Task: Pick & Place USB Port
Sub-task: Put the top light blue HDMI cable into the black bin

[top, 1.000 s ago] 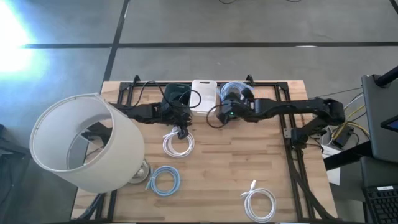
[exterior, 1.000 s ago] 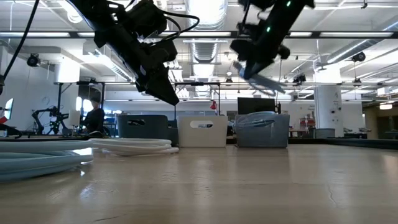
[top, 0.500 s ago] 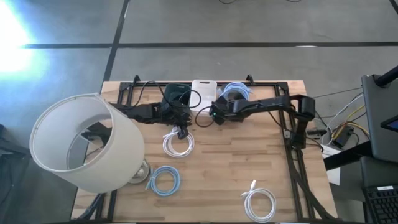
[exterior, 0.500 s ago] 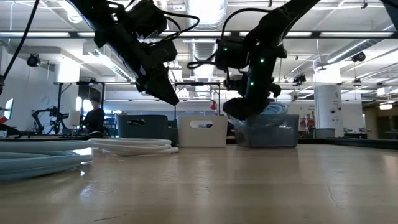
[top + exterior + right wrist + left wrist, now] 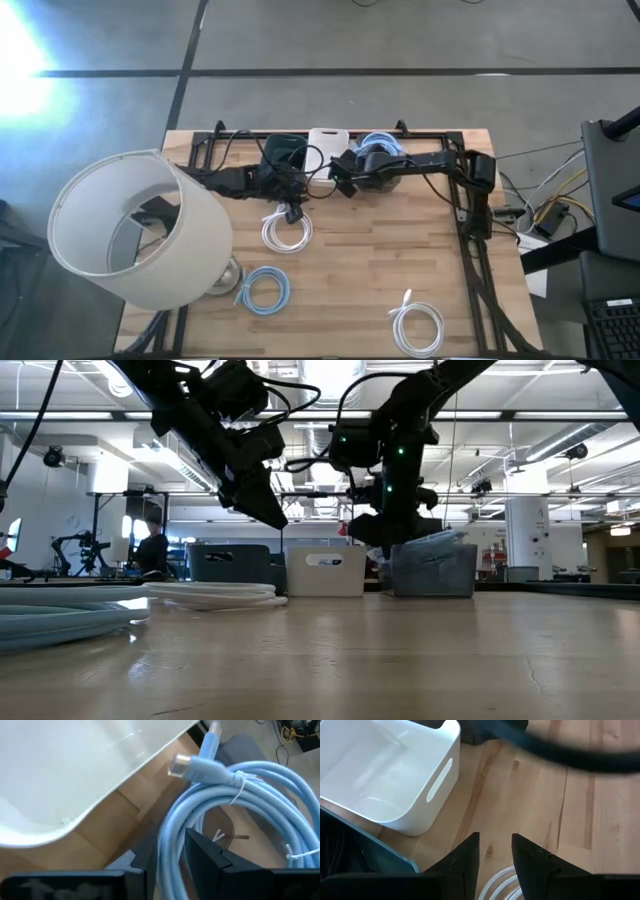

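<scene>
A light-blue coiled cable (image 5: 235, 785) with a silver plug (image 5: 179, 765) lies in the clear bin (image 5: 381, 150) at the table's far edge, beside the white bin (image 5: 327, 150). My right gripper (image 5: 167, 860) is at that bin's left rim (image 5: 352, 178), letting go of the coil. My left gripper (image 5: 496, 850) hangs open just above a white coiled cable (image 5: 287, 232), which lies flat on the table, and touches nothing. My right gripper still has several strands of the blue coil's near side (image 5: 172, 835) between its two fingers. It comes slanting down from the table's right. The rest of the coil (image 5: 440, 540) rests in the clear bin, one loop showing above the rim.
A dark bin (image 5: 285, 150) stands left of the white one. A lamp with a big white shade (image 5: 135, 230) fills the table's left side. Another blue coil (image 5: 265, 290) and a white coil (image 5: 418, 325) lie near the near edge. A person (image 5: 152, 550) sits far behind.
My right gripper has carried the blue coil from above the clear bin down into it. Its wrist has swung toward the table's left and tipped. The coil, hanging in the air a second ago, now sits in the bin.
</scene>
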{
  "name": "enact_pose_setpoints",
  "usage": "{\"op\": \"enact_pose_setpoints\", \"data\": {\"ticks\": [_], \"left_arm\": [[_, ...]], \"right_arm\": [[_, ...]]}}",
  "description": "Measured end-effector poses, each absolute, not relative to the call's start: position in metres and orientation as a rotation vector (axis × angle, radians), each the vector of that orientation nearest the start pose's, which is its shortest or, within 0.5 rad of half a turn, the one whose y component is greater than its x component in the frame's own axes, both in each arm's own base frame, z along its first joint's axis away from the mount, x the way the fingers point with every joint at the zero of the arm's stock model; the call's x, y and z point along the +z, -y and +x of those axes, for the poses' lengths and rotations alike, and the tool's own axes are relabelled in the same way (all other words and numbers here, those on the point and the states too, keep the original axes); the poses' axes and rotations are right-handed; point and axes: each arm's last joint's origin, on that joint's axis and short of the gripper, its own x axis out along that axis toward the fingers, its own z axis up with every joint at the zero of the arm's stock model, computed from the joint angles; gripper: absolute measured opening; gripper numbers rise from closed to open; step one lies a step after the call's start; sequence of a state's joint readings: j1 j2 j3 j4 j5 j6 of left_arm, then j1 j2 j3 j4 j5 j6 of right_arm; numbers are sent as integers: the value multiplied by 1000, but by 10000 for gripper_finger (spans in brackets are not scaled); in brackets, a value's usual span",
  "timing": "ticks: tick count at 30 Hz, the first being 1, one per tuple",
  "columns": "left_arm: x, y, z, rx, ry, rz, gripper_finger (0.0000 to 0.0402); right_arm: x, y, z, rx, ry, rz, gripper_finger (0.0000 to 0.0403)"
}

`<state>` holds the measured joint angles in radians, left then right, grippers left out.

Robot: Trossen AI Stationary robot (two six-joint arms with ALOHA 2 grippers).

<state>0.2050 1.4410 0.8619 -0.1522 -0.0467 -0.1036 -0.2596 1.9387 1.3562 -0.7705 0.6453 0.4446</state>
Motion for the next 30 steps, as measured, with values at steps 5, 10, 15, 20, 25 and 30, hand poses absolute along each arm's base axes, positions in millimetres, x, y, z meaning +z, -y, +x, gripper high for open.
{"op": "enact_pose_setpoints", "data": {"ticks": [5,10,15,20,25,30], "left_arm": [[216,-61,289,279,-725,-157,117],[216,-61,288,281,-734,-157,117],[216,-61,288,283,-733,-156,117],[216,-60,288,278,-734,-155,117],[216,-53,290,227,-738,-133,117],[216,-49,291,211,-739,-127,117]], "right_arm": [[178,112,355,-1033,-1179,77,124],[188,107,349,-996,-1225,92,143],[209,95,342,-949,-1207,104,148],[237,78,335,-909,-1128,100,143],[262,57,326,-855,-1057,91,136],[281,48,313,-837,-1008,105,133]]}}
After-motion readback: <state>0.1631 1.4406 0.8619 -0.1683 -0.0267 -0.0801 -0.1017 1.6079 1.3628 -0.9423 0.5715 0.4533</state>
